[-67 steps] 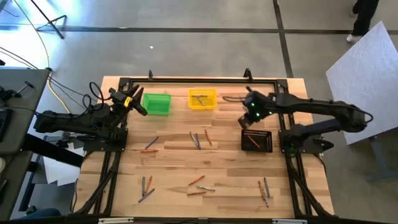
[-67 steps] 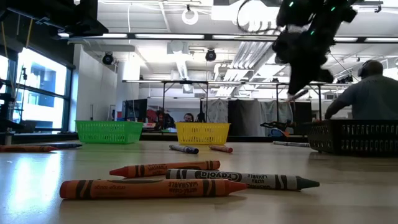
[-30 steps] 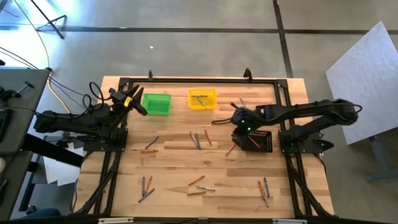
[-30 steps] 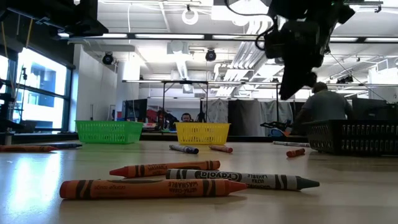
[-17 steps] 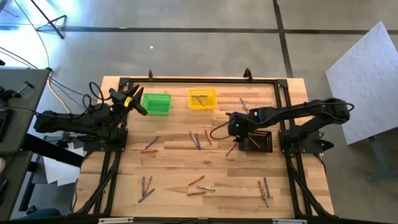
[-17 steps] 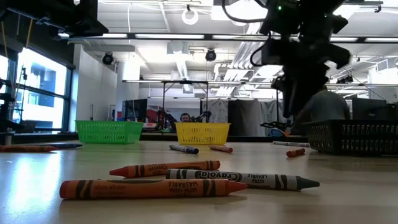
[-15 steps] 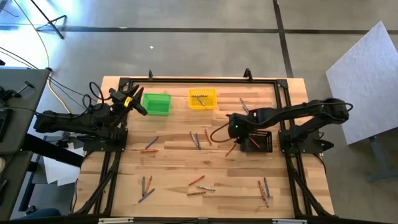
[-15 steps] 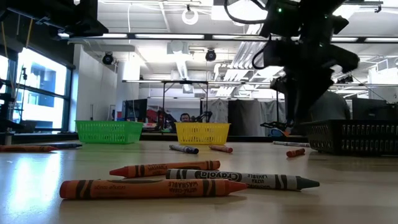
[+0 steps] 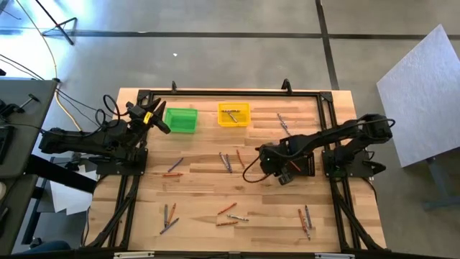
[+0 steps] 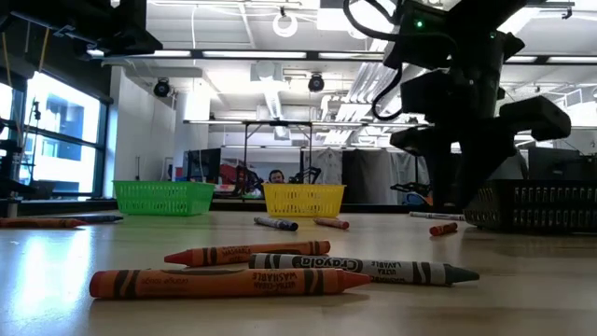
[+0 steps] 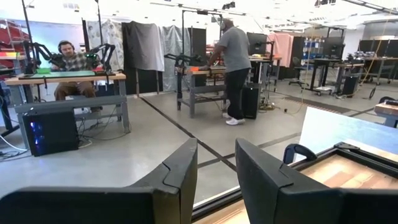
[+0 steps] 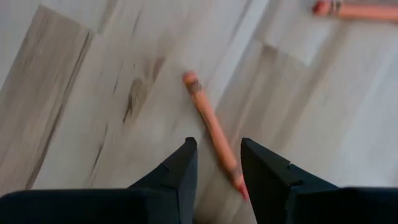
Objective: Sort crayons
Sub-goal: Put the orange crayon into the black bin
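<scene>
Right wrist view: right gripper (image 12: pixel 216 163) over table (image 12: pixel 74 74), fingers parted, empty, straddling orange crayon (image 12: pixel 212 132) lying at slant between them. Risk: fingers meet crayon off-square, so it rolls or pivots free. Left gripper (image 11: pixel 215 163) parted, empty, waiting at table edge.
</scene>
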`<action>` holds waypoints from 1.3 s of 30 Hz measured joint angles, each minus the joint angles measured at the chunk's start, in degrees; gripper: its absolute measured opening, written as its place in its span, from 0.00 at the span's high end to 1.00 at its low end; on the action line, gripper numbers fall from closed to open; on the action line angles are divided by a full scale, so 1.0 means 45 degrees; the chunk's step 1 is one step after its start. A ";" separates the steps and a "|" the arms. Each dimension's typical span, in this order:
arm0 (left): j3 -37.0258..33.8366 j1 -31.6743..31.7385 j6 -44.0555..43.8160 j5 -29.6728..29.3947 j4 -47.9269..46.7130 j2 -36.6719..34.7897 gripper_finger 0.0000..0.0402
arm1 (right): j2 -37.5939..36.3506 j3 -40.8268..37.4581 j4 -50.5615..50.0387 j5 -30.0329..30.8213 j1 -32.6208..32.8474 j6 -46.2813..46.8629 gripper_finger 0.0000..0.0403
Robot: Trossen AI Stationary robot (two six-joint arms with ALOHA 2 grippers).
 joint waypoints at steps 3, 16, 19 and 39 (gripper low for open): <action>0.0000 0.0000 0.0000 -0.0002 0.0000 0.0000 0.75 | 0.0389 0.0005 0.0525 0.0000 0.0205 0.0000 0.71; 0.0000 0.0000 0.0010 0.0000 -0.0010 0.0000 0.75 | 0.1584 0.0049 0.0832 0.0787 0.0429 0.0092 0.72; 0.0000 -0.0004 0.0015 0.0000 -0.0010 0.0000 0.75 | 0.1599 0.0038 0.0913 0.0829 0.0429 0.0117 0.76; 0.0000 0.0000 0.0039 -0.0002 -0.0015 0.0000 0.75 | 0.0869 0.0642 0.1185 0.1269 0.0259 0.1142 0.99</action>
